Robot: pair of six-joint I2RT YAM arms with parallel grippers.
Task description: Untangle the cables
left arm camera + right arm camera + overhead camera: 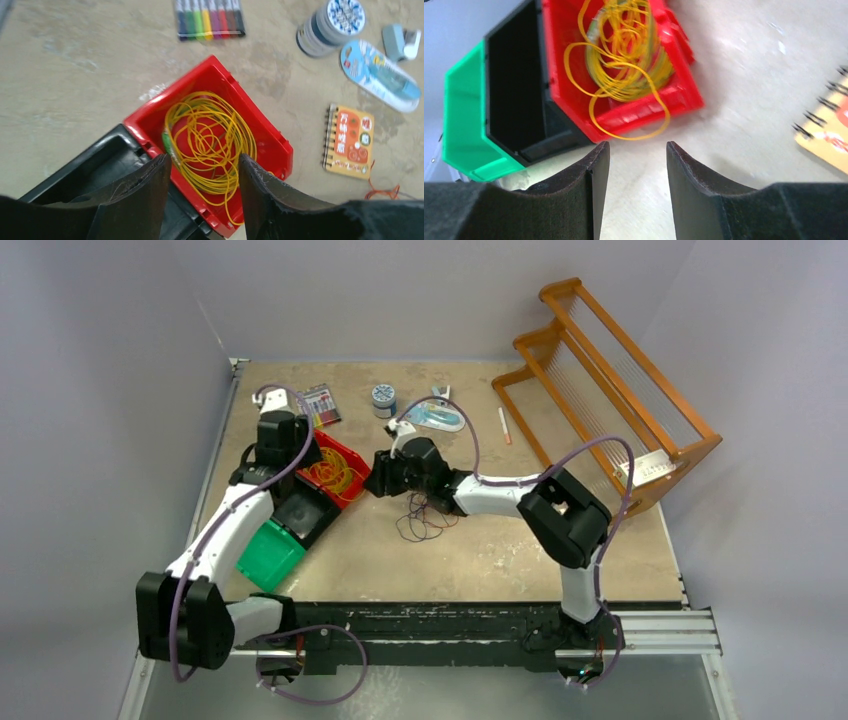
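A coil of yellow cables (pixel 210 145) lies in the red bin (pixel 270 135). One yellow loop (pixel 634 132) hangs over the bin's near rim onto the table. My left gripper (pixel 205 157) hovers open above this bin with nothing between its fingers. My right gripper (pixel 638 145) is open and empty over bare table just beside the red bin (pixel 674 100). In the top view, dark purple cables (pixel 425 525) lie loose on the table under the right forearm, on the near side of the right gripper (pixel 378 478). An orange cable (pixel 382 192) lies by the notebook.
A black bin (pixel 305 515) and a green bin (pixel 270 555) adjoin the red one. A marker set (pixel 210 17), jar, blue package (pixel 380 75) and notebook (pixel 350 142) lie behind. A wooden rack (pixel 610 380) stands at the back right.
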